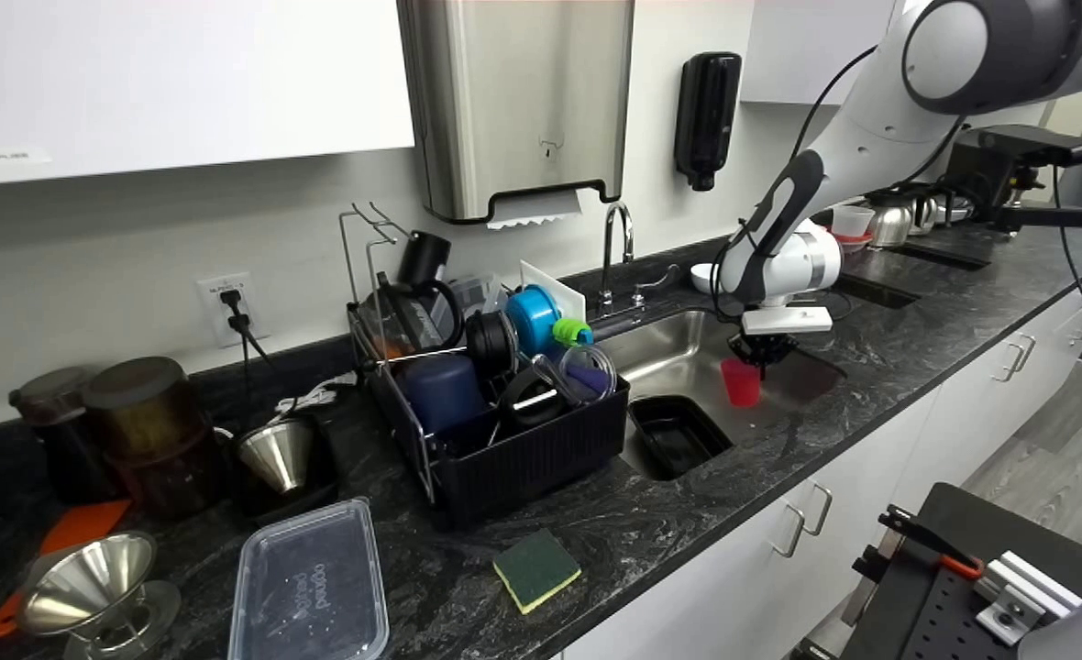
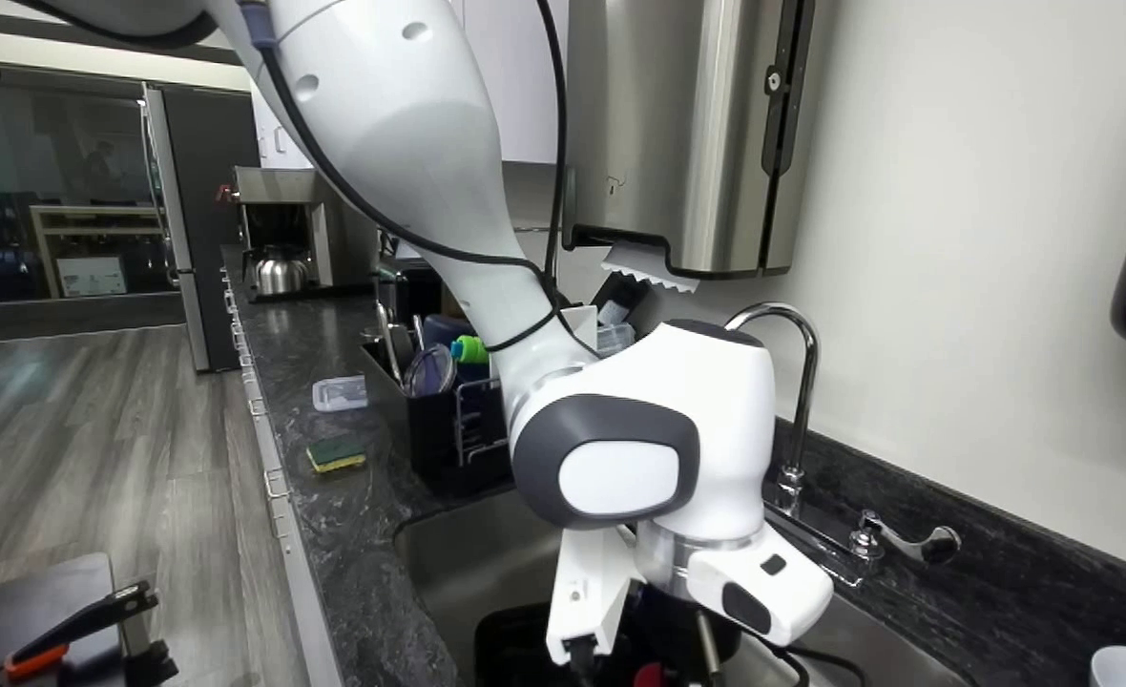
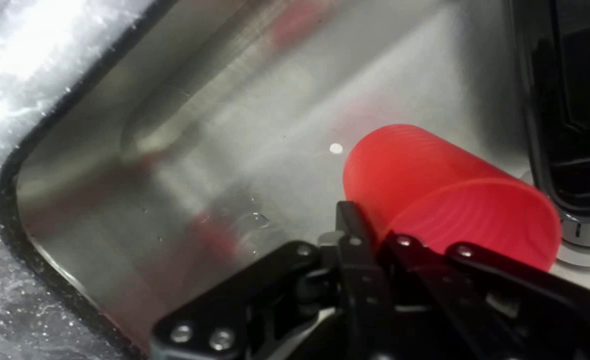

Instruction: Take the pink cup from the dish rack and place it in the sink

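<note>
The pink-red cup (image 1: 741, 382) hangs from my gripper (image 1: 761, 350) over the sink (image 1: 665, 341) in an exterior view. In the wrist view my gripper (image 3: 370, 225) is shut on the wall of the cup (image 3: 405, 155). One finger lies outside the wall, and the other goes into the mouth, its tip hidden. The cup is tilted, with its mouth toward the camera. I cannot tell whether it touches the sink floor. Only a red sliver of the cup (image 2: 649, 676) shows below the wrist in an exterior view. The full dish rack (image 1: 541, 458) stands beside the sink.
A black tray (image 1: 674, 431) lies in the sink on the rack side; it also shows in the wrist view (image 3: 575, 125). The faucet (image 1: 616, 243) rises behind the sink. A sponge (image 1: 537, 568) and a clear lidded container (image 1: 312, 587) lie on the counter.
</note>
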### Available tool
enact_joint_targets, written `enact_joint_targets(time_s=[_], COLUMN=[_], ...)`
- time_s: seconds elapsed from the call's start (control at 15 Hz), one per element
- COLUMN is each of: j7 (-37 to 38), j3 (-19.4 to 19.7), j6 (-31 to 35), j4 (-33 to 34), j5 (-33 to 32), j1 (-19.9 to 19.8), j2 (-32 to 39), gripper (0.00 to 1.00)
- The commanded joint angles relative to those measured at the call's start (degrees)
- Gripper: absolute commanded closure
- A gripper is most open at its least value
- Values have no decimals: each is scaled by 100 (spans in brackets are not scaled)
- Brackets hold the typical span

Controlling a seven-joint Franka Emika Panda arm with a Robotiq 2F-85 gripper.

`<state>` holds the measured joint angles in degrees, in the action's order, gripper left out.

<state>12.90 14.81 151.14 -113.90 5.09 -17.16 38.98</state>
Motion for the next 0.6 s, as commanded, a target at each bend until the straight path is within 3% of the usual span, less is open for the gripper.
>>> enact_joint_targets(time_s=[0.0,0.53], j7=[-248,-335], j3=[-178,-465], j6=[235,82], j4=[384,1695], j5=[196,450], j1=[-168,-462], j2=[341,1259], gripper=[99,99])
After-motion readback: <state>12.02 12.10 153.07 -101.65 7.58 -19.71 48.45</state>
